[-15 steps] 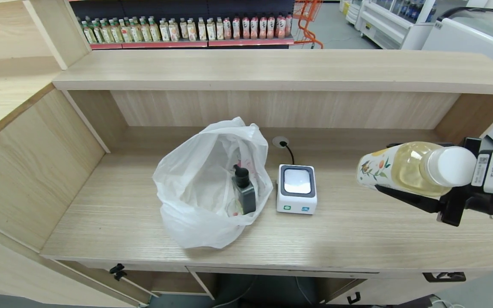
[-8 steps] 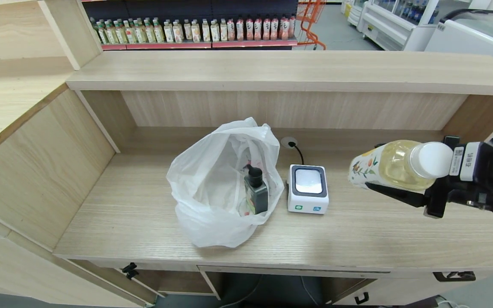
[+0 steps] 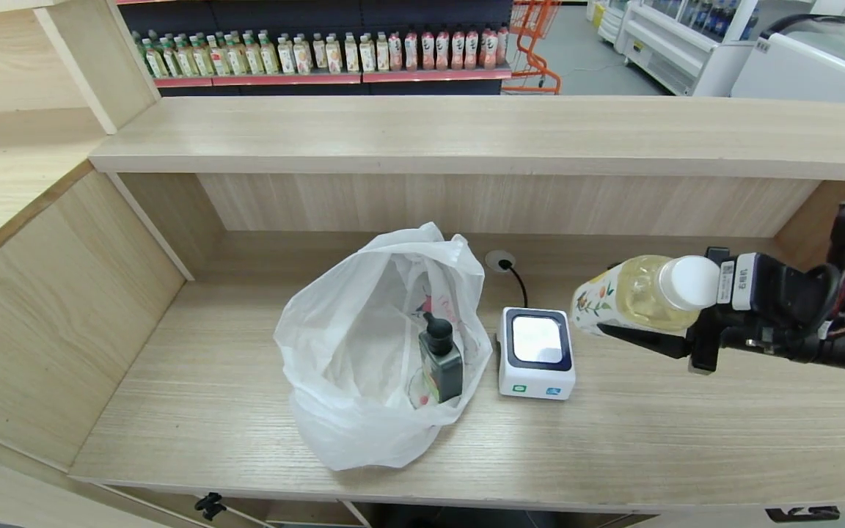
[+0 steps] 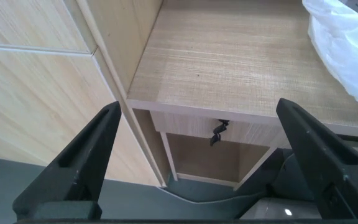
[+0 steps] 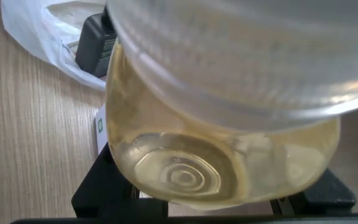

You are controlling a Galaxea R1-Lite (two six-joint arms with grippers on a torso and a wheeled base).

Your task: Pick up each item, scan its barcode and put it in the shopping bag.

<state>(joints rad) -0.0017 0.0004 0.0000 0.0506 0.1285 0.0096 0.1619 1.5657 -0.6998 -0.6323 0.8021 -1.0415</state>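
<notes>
**Inspector:** Jaws and load?

**Operator:** My right gripper (image 3: 646, 323) is clamped across a bottle (image 3: 631, 297) of pale liquid. It lies sideways, cap toward the wrist, above the counter (image 3: 686, 440) and just right of the scanner (image 3: 537, 352), not over its window. My left gripper (image 4: 197, 106) hangs spread wide and empty off the counter's front edge.

**Inspector:** Hazards?

**Operator:** I cannot see the barcode. If it faces away from the window, I judge the scan will fail. The bottle is round and smooth, so turning it could let it slide in the jaws. The shopping bag (image 3: 364, 345) is limp, and a dark pump bottle (image 3: 441, 363) stands upright inside on the scanner side. A low entry could snag the rim, drag the bag or topple that bottle.
</notes>
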